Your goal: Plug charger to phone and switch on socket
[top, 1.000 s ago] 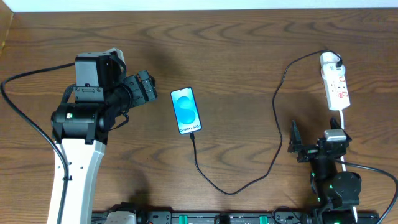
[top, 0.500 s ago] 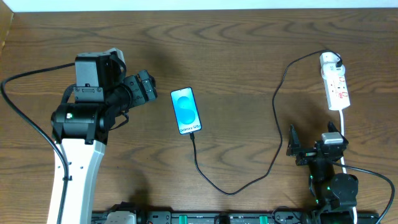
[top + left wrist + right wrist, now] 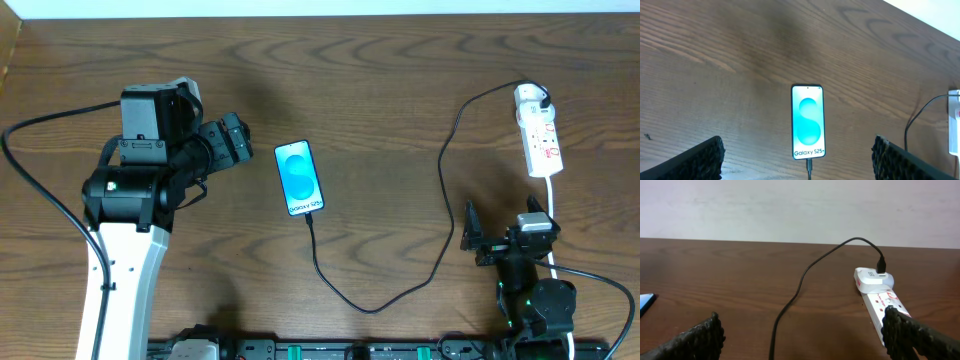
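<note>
Near the middle of the table (image 3: 400,60), your Galaxy S25+ phone (image 3: 300,178) has the charger (image 3: 443,165) plugged in. You can see the left gripper (image 3: 238,140) and right gripper (image 3: 503,225) with fingers spread apart, holding nothing.

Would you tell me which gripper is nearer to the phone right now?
Left. The left gripper is close beside the phone; the right gripper is across the table, near the socket.

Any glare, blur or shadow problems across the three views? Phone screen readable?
Overhead: even light, sharp; phone screen bright but not blown out, text tiny. Left wrist: phone crisp, text readable, a soft shadow on the table above it, fingers at the bottom corners dark with little detail. Right wrist: socket and charger cable clear, no glare, pale wall flat behind.
</note>
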Tool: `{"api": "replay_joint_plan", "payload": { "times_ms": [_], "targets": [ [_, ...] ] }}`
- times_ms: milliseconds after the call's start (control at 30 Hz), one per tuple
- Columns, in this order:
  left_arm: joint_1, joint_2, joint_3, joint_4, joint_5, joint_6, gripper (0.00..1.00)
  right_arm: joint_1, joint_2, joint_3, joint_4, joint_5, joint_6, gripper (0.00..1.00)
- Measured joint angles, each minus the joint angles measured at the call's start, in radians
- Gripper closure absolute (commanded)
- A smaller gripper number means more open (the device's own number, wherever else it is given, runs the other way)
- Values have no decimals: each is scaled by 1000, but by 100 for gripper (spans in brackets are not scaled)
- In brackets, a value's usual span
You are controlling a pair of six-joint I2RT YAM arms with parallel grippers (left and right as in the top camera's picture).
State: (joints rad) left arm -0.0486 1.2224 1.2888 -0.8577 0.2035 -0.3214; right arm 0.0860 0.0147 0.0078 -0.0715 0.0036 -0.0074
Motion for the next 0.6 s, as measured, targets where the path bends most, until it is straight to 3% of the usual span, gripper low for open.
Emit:
{"api": "replay_joint_plan", "payload": {
  "times_ms": [333,600],
  "targets": [
    [0,-49,-27,18,-61,15,6,0,0,0,0,0,0,1],
    [0,-376,-326,356,-98,126,6,0,-3,0,0,0,0,1]
  ]
}}
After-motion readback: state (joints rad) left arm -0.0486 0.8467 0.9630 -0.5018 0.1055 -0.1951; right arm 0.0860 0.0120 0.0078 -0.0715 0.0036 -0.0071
